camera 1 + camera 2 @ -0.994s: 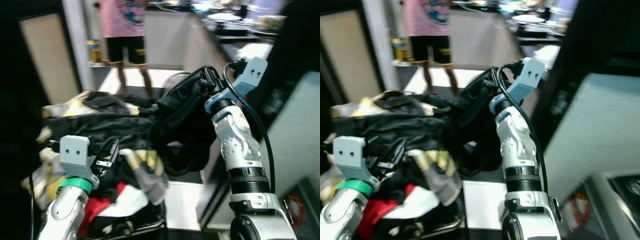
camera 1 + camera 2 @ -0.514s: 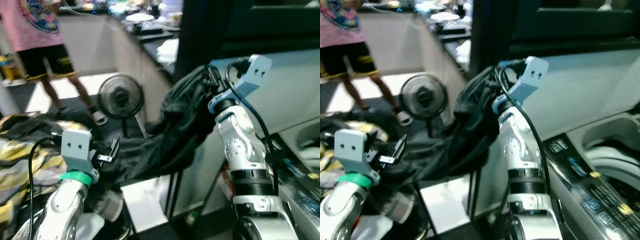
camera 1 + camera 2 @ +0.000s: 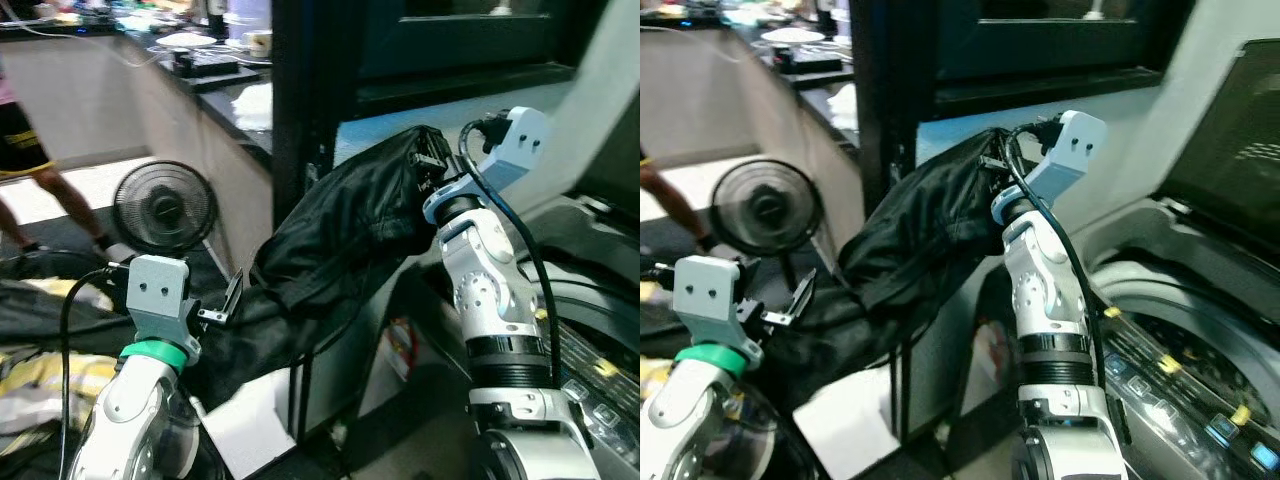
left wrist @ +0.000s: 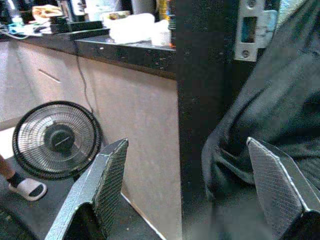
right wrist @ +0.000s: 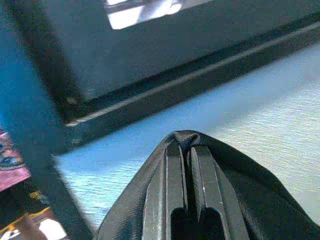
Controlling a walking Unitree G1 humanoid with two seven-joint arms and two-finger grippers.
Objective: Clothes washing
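Your right end effector (image 5: pixel 187 170) was pinched shut on a fold of the black garment (image 3: pixel 340 245), held high with the cloth wrapped over both fingers. Most of the garment hung down and away from the washing machine (image 3: pixel 1180 330), draping toward your left end effector (image 4: pixel 187 190), whose fingers stood wide apart with nothing between them.

Your main risk, as I judge it, was the trailing tail. It hung close to the dark door post (image 3: pixel 300 120) beside the machine, and a swing toward the drum could have dragged the loose end across that post or caught it on your left arm, pulling the fold out of the pinch. The grip looked thin: only a ridge of fabric over the fingertips, so a snag could have dropped the garment short of the machine. The open left fingers (image 4: pixel 107 175) near the cloth could also have hooked it.

The head views showed you the machine's open lid and drum rim, and the fan (image 3: pixel 165 205) on the floor on the far side of the post from the machine. The right wrist view showed you the fold closed over the fingers against a pale wall. The left wrist view showed you a metal latch plate (image 4: pixel 254 30) on the post and a worktop (image 4: pixel 125 47) behind the fan.
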